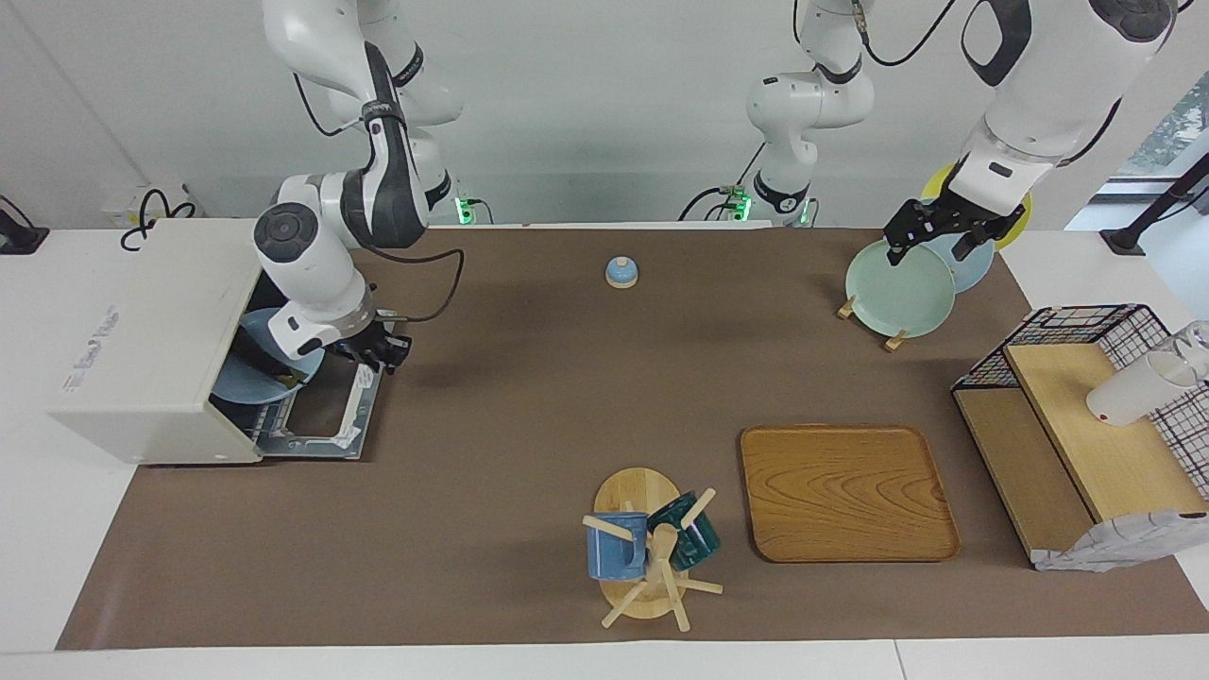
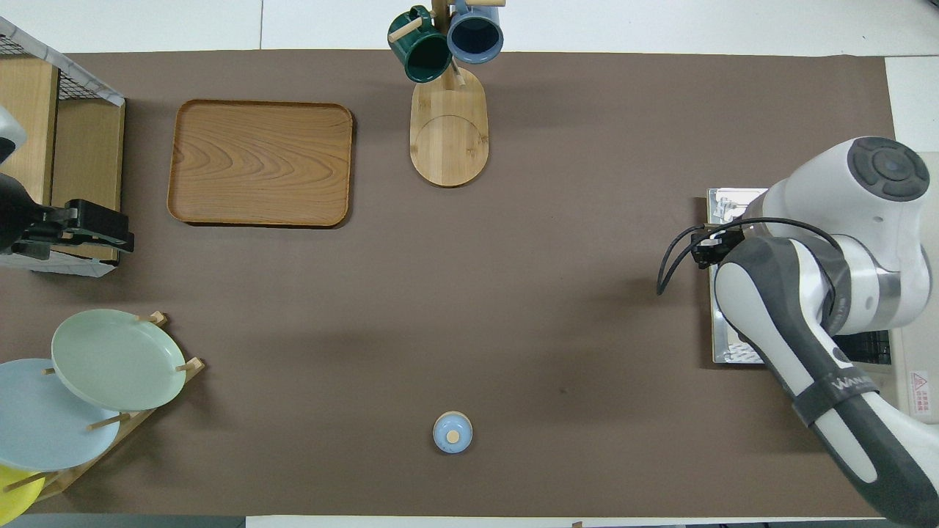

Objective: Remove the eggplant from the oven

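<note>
While my left pincer [image 1: 949, 236] waits over the plate rack [image 1: 893, 335], my right pincer [image 1: 373, 351] sits at the mouth of the oven [image 1: 142, 340], above its dropped door [image 1: 326, 416]. Its fingers stand a little open and are opening wider, but I cannot tell whether they hold anything. The eggplant [image 1: 264, 370] seems to lie dark on a blue plate [image 1: 250, 382] inside. I judge I am at the reaching step; next I need a firm grip, then a level pull outward onto the tabletop [image 1: 529, 425].

wall [image 1: 586, 104]: plain white, rising at the robots' end | table [image 1: 38, 586]: white, lying under a brown mat [image 1: 529, 416] | window [image 1: 1176, 123]: showing at the left arm's end, letting in daylight | light: falling evenly, casting soft shadows
</note>
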### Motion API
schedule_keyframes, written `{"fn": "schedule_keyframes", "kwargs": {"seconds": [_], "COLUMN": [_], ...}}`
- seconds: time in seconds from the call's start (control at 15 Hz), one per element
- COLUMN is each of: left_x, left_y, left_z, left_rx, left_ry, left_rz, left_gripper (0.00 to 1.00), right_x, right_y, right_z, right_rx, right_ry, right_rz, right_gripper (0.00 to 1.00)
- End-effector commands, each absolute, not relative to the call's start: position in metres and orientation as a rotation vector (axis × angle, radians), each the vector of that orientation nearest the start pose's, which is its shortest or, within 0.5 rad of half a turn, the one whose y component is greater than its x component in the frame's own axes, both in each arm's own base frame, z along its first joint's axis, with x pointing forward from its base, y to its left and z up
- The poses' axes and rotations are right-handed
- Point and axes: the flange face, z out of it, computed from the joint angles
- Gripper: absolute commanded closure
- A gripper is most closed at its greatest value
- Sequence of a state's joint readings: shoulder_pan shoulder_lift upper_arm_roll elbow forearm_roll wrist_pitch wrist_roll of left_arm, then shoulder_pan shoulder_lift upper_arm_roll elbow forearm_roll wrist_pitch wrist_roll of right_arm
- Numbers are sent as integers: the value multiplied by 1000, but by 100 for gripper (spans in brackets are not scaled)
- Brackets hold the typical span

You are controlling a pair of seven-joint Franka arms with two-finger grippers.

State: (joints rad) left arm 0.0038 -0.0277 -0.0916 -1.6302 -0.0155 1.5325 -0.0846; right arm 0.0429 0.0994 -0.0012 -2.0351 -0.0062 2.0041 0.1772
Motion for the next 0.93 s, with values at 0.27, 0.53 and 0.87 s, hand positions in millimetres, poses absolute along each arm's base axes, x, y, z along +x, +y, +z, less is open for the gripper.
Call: {"fn": "schedule_keyframes", "kwargs": {"seconds": [0.27,0.53,0.87], "left_x": [532,532,532], "left_y": [-48,-47,-47], "left_z": [613,613,613], "left_rx": [-3128,-3127,-3127], "left_ry": [-12,-22,-22], "left_rz": [102,107,114], "left_gripper": [0,0,0], "right_x": [533,527,524], "right_y": [-17,-35,-44], "right_z": [401,394,387], "right_rx": [-3229,-3247,-3270], "right_ry": [154,-24,-275], "right_rz": [307,305,281], "right_gripper": [53,56,57]}}
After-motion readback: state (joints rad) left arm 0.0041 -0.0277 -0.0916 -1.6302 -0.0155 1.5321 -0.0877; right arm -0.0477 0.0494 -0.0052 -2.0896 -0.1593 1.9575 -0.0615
